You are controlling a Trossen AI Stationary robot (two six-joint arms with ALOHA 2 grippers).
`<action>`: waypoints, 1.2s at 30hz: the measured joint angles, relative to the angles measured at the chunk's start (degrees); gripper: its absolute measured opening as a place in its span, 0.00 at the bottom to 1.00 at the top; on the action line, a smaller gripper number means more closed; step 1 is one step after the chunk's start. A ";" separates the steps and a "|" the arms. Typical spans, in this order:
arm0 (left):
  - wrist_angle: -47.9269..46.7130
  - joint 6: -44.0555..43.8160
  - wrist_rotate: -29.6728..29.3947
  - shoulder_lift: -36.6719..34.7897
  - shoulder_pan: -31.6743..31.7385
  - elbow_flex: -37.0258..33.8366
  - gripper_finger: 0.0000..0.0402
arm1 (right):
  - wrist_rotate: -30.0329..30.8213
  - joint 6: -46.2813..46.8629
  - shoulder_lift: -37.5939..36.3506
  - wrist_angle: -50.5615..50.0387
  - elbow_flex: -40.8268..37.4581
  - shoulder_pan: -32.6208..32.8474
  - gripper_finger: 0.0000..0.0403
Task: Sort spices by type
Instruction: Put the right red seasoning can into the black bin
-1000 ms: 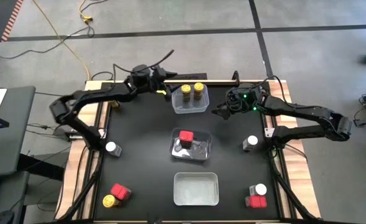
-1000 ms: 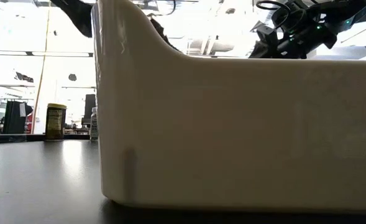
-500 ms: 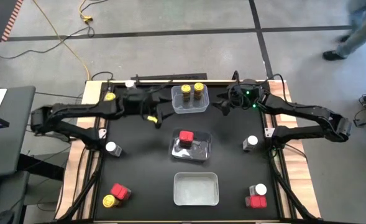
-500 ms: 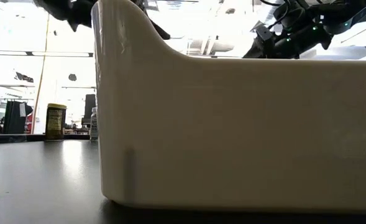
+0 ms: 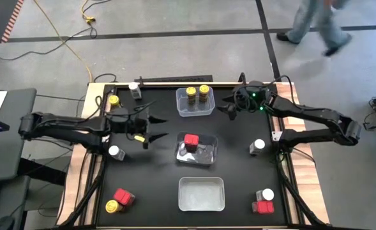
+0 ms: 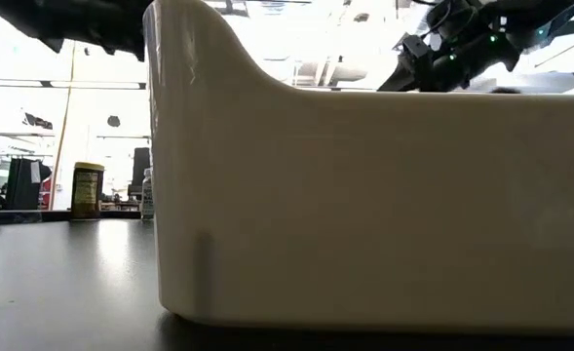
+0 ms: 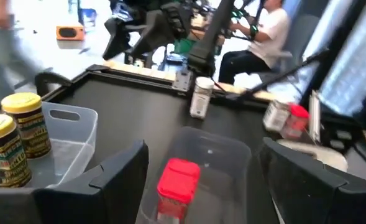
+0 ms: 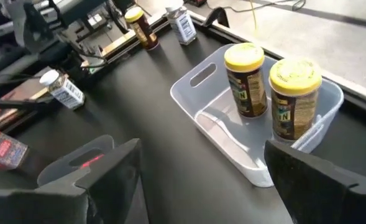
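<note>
The black surface (image 5: pixel 239 191) holds three tubs. The 12 o'clock tub (image 5: pixel 195 108) holds two yellow-capped jars (image 5: pixel 197 94). The middle tub (image 5: pixel 197 153) holds one red tin (image 5: pixel 191 141). The 6 o'clock tub (image 5: pixel 202 194) holds nothing. Other spices sit around the edges at 11, 3, 5, 7 and 9 o'clock. The left claw (image 5: pixel 154 126) is at 10 o'clock, spread apart, gripping nothing. The right claw (image 5: pixel 225 108) is at 1 o'clock, spread wide, gripping nothing.
</note>
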 joint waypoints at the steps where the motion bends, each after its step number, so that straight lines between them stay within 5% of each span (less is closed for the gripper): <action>1: -1.75 1.13 0.32 -1.41 -0.59 0.00 0.73 | 0.98 -0.76 0.00 -0.88 0.67 0.72 0.89; 10: -14.95 3.93 3.36 -12.49 -4.67 0.00 0.73 | 9.02 3.09 0.00 -12.21 8.69 7.35 0.81; 16: -18.27 4.45 3.52 -18.10 -8.59 0.00 0.73 | 18.81 8.32 0.00 -29.45 16.25 13.44 0.81; 25: -25.57 3.70 3.55 -23.52 -11.74 0.00 0.73 | 22.17 35.46 -0.02 -53.68 23.42 22.02 0.81; 36: -29.90 1.79 3.58 -24.72 -14.16 0.00 0.73 | 22.17 59.66 4.80 -59.24 23.24 36.79 0.81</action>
